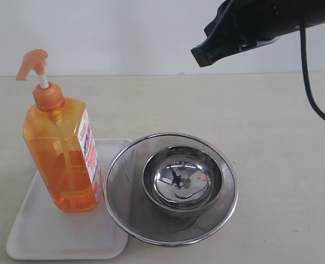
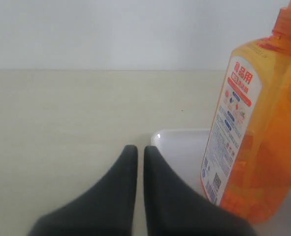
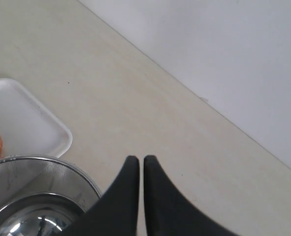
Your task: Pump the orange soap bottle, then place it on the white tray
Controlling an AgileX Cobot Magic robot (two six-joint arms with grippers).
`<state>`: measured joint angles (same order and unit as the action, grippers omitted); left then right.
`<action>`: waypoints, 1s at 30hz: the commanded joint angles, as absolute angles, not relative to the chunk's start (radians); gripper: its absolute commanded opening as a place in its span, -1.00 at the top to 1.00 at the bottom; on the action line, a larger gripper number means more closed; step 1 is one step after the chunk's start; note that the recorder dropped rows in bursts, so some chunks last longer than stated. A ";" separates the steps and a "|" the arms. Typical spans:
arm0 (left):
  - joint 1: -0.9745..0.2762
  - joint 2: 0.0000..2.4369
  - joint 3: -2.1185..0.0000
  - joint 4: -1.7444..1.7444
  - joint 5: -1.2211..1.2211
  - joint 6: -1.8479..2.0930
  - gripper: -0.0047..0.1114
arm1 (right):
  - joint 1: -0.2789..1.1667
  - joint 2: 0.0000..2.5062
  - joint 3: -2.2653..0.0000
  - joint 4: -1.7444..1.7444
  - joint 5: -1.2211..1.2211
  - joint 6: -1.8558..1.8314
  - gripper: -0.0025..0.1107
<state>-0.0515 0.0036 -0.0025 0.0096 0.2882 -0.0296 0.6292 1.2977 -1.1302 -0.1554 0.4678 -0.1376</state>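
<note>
Though exterior-hidden, left gripper (image 2: pixel 136 149) tips together.

Soap bottle (image 1: pixel 63 159) stands upright on the tray (image 1: pixel 52 236), at the left of the surface (image 1: pixel 277 165). Strainer (image 1: pixel 124 181) lies to the right of the bottle, its rim overlapping the tray's right edge. Bowl (image 1: pixel 151 165) sits inside the strainer, roughly centred

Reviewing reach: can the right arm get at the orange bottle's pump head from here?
Probably yes: the right gripper hangs high with open air between it and the pump head; the strainer sits lower.
</note>
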 commanded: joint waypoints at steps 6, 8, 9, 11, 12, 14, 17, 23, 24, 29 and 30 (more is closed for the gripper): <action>-0.051 0.000 0.000 -0.047 0.293 0.029 0.84 | 0.625 1.288 -1.128 -0.163 0.458 -0.136 0.96; -0.051 0.000 0.000 -0.052 0.293 0.042 0.84 | 0.625 1.288 -1.128 -0.163 0.458 -0.136 0.96; -0.051 0.000 0.000 -0.060 0.293 0.042 0.84 | 0.625 1.288 -1.128 -0.163 0.458 -0.136 0.96; -0.051 0.000 0.000 -0.060 0.293 0.042 0.84 | 0.625 1.288 -1.128 -0.163 0.458 -0.136 0.96; -0.051 0.000 0.000 -0.060 0.293 0.042 0.84 | 0.625 1.288 -1.128 -0.163 0.458 -0.136 0.96; -0.051 0.000 0.000 -0.060 0.298 0.042 0.84 | 0.625 1.288 -1.128 -0.163 0.458 -0.136 0.96; -0.051 0.000 0.000 -0.060 0.296 0.042 0.84 | 0.625 1.288 -1.128 -0.163 0.458 -0.136 0.96; -0.051 0.000 0.000 -0.060 0.296 0.042 0.84 | 0.625 1.288 -1.128 -0.163 0.458 -0.136 0.96; -0.051 0.000 0.000 -0.060 0.296 0.042 0.84 | 0.625 1.288 -1.128 -0.163 0.458 -0.136 0.96; -0.051 0.000 0.000 -0.060 0.296 0.042 0.84 | 0.625 1.288 -1.128 -0.163 0.453 -0.136 0.96; -0.051 0.000 0.000 -0.060 0.296 0.042 0.84 | 0.625 1.288 -1.128 -0.163 0.453 -0.136 0.96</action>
<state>-0.0515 0.0036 -0.0025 -0.0486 0.2914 0.0378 0.6292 1.2977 -1.1302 -0.1554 0.4652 -0.1376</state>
